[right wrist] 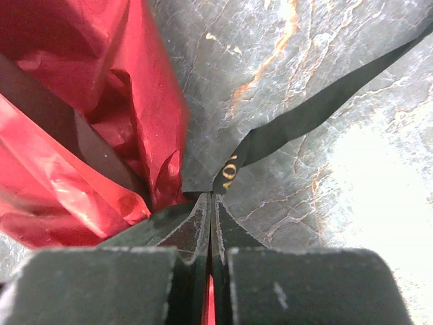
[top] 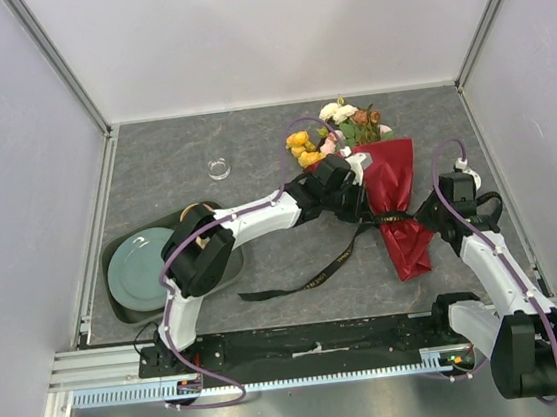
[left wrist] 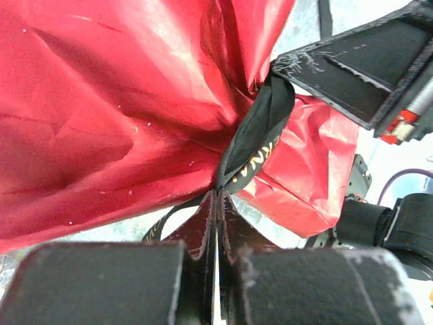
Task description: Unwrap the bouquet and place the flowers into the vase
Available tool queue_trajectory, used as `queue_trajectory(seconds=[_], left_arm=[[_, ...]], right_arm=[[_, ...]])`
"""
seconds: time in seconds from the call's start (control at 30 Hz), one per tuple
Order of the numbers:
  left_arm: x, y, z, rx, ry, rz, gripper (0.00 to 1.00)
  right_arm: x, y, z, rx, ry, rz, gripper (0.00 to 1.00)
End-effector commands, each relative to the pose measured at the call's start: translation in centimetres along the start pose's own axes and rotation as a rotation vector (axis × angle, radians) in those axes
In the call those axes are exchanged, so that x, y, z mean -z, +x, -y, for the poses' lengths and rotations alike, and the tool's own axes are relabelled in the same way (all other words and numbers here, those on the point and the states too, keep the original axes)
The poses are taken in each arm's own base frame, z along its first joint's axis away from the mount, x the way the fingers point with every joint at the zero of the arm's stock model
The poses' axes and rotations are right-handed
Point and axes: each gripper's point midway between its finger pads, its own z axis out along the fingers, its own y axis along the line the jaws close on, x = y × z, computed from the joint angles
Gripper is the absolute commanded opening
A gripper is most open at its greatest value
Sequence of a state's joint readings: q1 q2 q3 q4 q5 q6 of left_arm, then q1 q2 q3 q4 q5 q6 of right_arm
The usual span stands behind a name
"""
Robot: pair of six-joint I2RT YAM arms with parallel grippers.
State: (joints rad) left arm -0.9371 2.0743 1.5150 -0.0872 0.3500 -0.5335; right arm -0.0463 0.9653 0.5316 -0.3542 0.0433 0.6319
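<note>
Left arm (top: 249,217): reached from the near edge of the table (top: 181,144), elbow bent, forearm stretched rightward toward the middle.
Left gripper (top: 361,209): fingers (left wrist: 199,233) pressed together, pinching a black ribbon (left wrist: 260,128).
Right arm (top: 497,269): rose from the near right corner, leaning left.
Right gripper (top: 423,216): fingers (right wrist: 193,233) pressed together, pinching the same ribbon.

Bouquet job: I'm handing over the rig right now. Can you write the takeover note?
Left gripper: shut on the black ribbon where it circles the bouquet.
Right gripper: shut on the same ribbon, from the right side.
The bouquet lies on the table, still wrapped, flowers at the far end.
The vase stands upright, empty, left of the flowers.
Done: nothing unwrapped; one ribbon tail trails loose.
To do: free the ribbon, unwrap, put flowers in vase.
</note>
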Motion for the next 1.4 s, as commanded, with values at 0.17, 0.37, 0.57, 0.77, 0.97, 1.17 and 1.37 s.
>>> queue_trajectory(seconds=[0.17, 0.37, 0.57, 0.77, 0.97, 1.17, 1.37], left_arm=[[1.6, -3.3, 3.9, -0.053, 0.123, 0.058, 0.02], [1.4, -4.4, 5.1, -0.059, 0.162, 0.06, 0.02], [2.8, -6.2, 6.5, -0.095, 0.167, 0.085, 0.02], [5.5, -8.5, 9.1, -0.137, 0.198, 0.128, 0.02], [9.2, -11.3, 12.0, -0.219, 0.215, 0.195, 0.02], [14.1, -15.5, 15.6, -0.326, 0.222, 0.304, 0.02], [19.1, -19.2, 18.2, -0.439, 0.198, 0.452, 0.02]], right_arm=[[0.6, -2.4, -2.3, 0.055, -0.078, 0.02, 0.37], [3.5, -1.7, -4.5, 0.096, -0.236, 0.025, 0.47], [4.0, 2.1, -5.1, 0.089, -0.31, -0.1, 0.42], [3.3, 3.2, -4.9, 0.087, -0.309, -0.133, 0.41], [3.9, 1.3, -5.6, 0.123, -0.309, -0.082, 0.5], [5.7, -0.4, -6.7, 0.153, -0.352, -0.029, 0.7], [7.2, -1.4, -7.4, 0.163, -0.379, 0.014, 0.77]])
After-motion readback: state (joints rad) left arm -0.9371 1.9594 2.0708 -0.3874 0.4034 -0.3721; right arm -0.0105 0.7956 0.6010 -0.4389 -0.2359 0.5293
